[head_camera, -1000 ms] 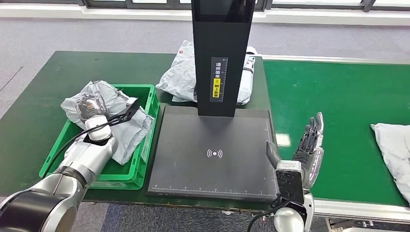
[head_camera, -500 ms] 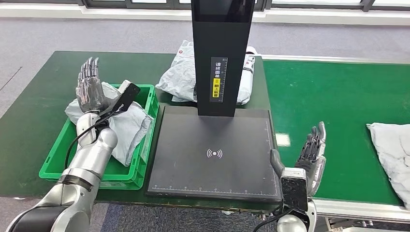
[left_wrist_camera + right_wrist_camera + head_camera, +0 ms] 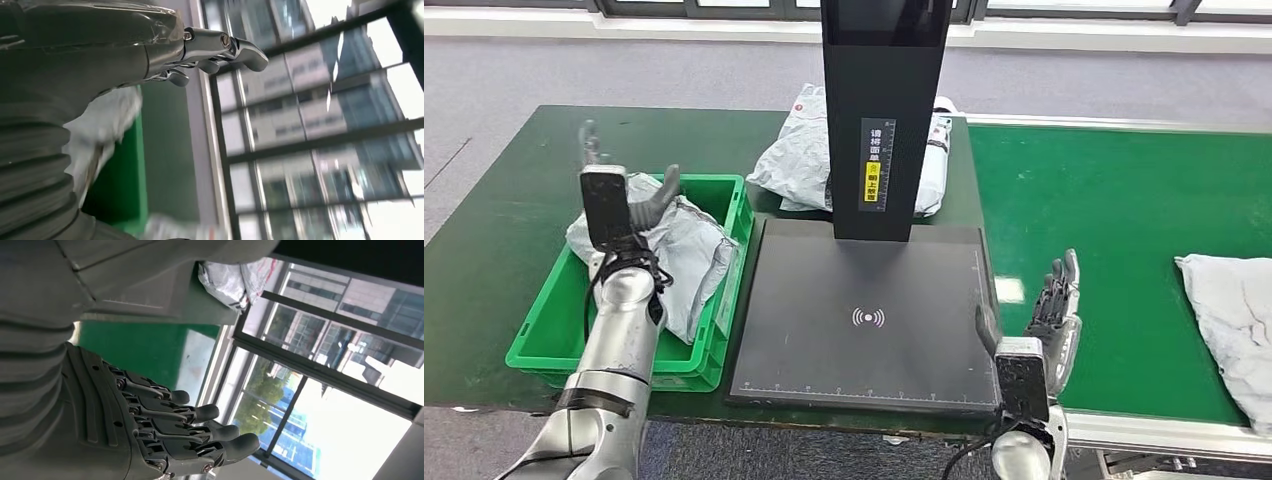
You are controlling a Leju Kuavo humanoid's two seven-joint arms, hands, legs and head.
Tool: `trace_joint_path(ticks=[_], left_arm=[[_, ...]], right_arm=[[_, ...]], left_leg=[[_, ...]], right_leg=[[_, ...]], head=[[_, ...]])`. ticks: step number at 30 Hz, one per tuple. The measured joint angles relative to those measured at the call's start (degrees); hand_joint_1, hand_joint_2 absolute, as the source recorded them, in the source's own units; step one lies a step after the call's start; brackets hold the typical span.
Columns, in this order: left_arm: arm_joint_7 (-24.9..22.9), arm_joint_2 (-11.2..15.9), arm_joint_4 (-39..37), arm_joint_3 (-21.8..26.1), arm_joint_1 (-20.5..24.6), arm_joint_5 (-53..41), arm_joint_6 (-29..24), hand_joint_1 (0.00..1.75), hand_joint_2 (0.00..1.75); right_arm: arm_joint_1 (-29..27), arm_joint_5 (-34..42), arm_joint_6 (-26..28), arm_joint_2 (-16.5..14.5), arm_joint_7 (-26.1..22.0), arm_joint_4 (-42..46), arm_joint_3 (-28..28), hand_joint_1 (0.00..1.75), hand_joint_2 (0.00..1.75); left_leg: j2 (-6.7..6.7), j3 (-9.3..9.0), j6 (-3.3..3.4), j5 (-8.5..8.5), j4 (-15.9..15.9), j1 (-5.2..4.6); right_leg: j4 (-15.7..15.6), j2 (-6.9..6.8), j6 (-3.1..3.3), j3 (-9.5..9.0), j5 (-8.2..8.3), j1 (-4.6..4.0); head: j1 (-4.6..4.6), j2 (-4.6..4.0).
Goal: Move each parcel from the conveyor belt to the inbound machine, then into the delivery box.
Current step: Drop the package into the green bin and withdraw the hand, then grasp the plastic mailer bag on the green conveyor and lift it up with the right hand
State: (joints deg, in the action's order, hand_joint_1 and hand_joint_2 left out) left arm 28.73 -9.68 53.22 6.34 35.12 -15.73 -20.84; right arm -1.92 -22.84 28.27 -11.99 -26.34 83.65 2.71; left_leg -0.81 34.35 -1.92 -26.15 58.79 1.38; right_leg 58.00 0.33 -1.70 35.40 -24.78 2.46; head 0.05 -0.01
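A crumpled grey parcel lies in the green delivery box at the left. My left hand is raised above the box's far end, fingers spread and holding nothing; the left wrist view has its fingertips in the air beside the parcel. My right hand stands open at the conveyor belt's near edge, beside the black inbound machine plate. Its fingers are straight and apart. Another grey parcel lies on the belt at the far right.
The machine's black tower rises at the back of the plate. A third grey parcel lies behind the tower on the green table, and also appears in the right wrist view.
My left hand has lifted away from the parcel in the box and turned upright. My right hand sank and drew back a little. The belt parcel has shifted slightly left.
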Motion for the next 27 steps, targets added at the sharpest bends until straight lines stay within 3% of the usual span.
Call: trace_joint_path(ticks=[10, 15, 22, 27], left_arm=[[-0.01, -3.95, -0.32, -8.67, -2.86, 4.0, 10.88, 0.0, 1.75], [-0.56, -5.92, -3.42, -14.39, -3.07, 3.34, 13.86, 0.0, 1.75], [-0.76, -7.57, -10.44, -19.83, -3.08, 2.72, 12.88, 0.0, 1.75], [-0.47, -8.12, -13.01, -21.09, -3.08, 3.25, 12.18, 0.0, 1.75]], right_arm=[[5.37, -3.4, -1.03, 0.55, 3.13, -5.76, -0.1, 0.0, 1.75], [7.82, -5.91, -1.17, 0.93, 4.39, -8.89, -1.39, 0.0, 1.75], [11.37, -14.51, 5.67, 3.89, 7.89, -18.3, -4.77, 0.0, 1.75], [14.22, -23.85, 10.81, 7.51, 14.88, -26.37, -9.35, 0.0, 1.75]], left_leg=[[-0.04, 0.03, 0.01, -0.01, -0.01, -0.03], [-0.02, 0.04, 0.02, -0.01, 0.01, -0.05], [-0.04, 0.05, 0.03, -0.02, 0.01, -0.07], [-0.07, 0.06, 0.03, -0.02, 0.01, -0.07]], right_leg=[[0.0, -0.04, 0.0, 0.08, -0.01, 0.01], [-0.01, 0.0, -0.01, 0.07, 0.0, 0.03], [-0.01, -0.02, -0.01, 0.07, 0.0, 0.05], [-0.01, -0.05, -0.01, 0.07, 0.0, 0.05]], head=[[-0.01, -0.01], [-0.01, 0.0], [-0.01, 0.0], [-0.01, 0.01]])
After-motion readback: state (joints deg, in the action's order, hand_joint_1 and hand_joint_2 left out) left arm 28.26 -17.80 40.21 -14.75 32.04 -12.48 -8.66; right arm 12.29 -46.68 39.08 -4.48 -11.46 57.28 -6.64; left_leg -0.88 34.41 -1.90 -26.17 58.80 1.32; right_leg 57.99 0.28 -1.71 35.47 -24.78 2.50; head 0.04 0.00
